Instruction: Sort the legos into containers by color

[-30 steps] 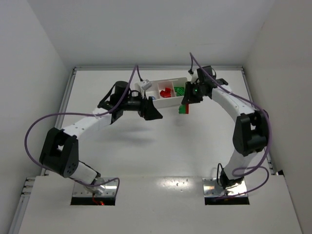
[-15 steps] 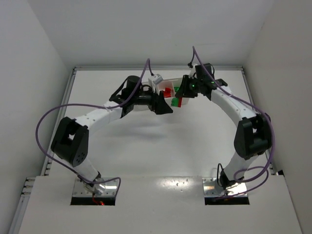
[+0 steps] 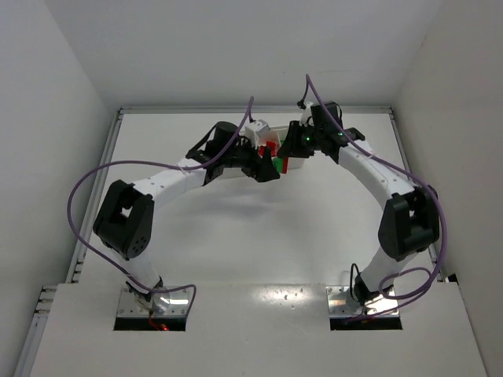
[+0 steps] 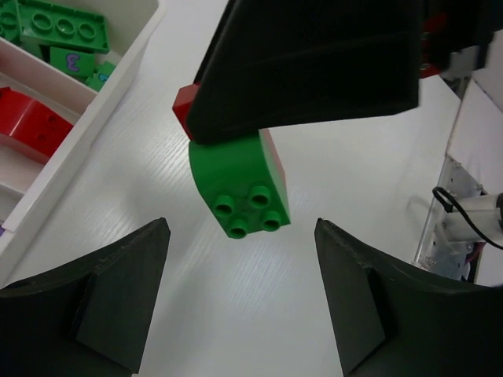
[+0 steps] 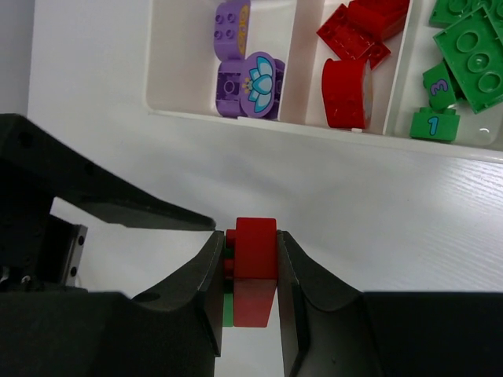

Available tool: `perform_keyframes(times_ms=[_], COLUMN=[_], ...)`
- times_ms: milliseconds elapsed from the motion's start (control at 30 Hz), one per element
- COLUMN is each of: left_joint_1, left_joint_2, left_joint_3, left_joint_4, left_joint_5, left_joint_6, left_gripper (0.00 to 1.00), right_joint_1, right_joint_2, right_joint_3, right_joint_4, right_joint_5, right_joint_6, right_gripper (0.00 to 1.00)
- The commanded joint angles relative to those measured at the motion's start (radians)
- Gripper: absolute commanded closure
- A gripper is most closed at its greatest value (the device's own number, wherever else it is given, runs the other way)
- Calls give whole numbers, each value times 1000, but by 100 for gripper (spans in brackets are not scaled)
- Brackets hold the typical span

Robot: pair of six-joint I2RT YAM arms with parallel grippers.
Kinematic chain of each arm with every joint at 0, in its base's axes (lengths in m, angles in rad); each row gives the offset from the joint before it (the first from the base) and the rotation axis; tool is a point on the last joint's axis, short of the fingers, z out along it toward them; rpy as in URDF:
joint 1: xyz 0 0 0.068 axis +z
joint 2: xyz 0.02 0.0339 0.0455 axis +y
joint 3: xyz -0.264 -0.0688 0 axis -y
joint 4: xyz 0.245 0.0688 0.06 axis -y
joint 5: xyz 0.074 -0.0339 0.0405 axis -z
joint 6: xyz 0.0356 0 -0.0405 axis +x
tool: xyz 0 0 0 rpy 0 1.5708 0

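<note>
Right pincer (image 5: 249,236): gripping a chunky red-and-green plastic brick stack (image 5: 255,267) between closed jaws
Left pincer (image 4: 240,228): standing open, fingers (image 4: 118,290) flanking the stack's green end, not touching it
Long white plastic tray (image 5: 314,130): lying just beyond the right pincer's tips
Compartments: holding purple bricks (image 5: 240,75), red bricks (image 5: 354,47), green bricks (image 5: 464,47), running left to right ahead of the right pincer

White table (image 3: 236,236), faint wood grain showing in wrist views. Long white tray (image 5: 259,120) flat on it toward far side, three square compartments (image 5: 189,55) in row. Metal plates (image 3: 153,305) at near edge, well apart from tray.
</note>
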State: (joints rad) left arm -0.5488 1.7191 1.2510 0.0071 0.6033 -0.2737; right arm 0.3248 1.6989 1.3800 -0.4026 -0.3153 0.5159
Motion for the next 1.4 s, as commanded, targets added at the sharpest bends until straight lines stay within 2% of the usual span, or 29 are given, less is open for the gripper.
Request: perform_keyframes(times_ms=[0,300,400,633,667,767,867,1233,1367], left_joint_1=[-8,-17,-26,-36,-36,-45,-45,-45,-25], left_joint_2=[10,30,30,39,28,28,8,-102,-122], left_joint_3=[41,80,91,100,100,100,91,33,22], left_joint_4=[1,1,1,1,1,1,1,-2,-2], left_joint_5=[-46,-10,16,49,49,68,69,78,99], left_joint_6=[27,27,27,18,18,18,18,56,56], left_gripper=[19,19,25,59,67,83,90,99,99], right_joint_1=[17,26,36,45,45,45,33,-15,-52], right_joint_2=[-51,-51,-51,-42,-42,-42,-51,-116,-134], right_joint_3=[5,14,5,-4,-4,-4,-15,-81,-105], right_joint_4=[27,27,27,27,27,27,27,27,27], right_joint_5=[-25,-25,-25,2,16,65,113,347,416], right_joint_6=[1,1,-8,-8,-17,-17,-39,-102,-132], right_gripper=[100,100,100,100,100,100,100,100,100])
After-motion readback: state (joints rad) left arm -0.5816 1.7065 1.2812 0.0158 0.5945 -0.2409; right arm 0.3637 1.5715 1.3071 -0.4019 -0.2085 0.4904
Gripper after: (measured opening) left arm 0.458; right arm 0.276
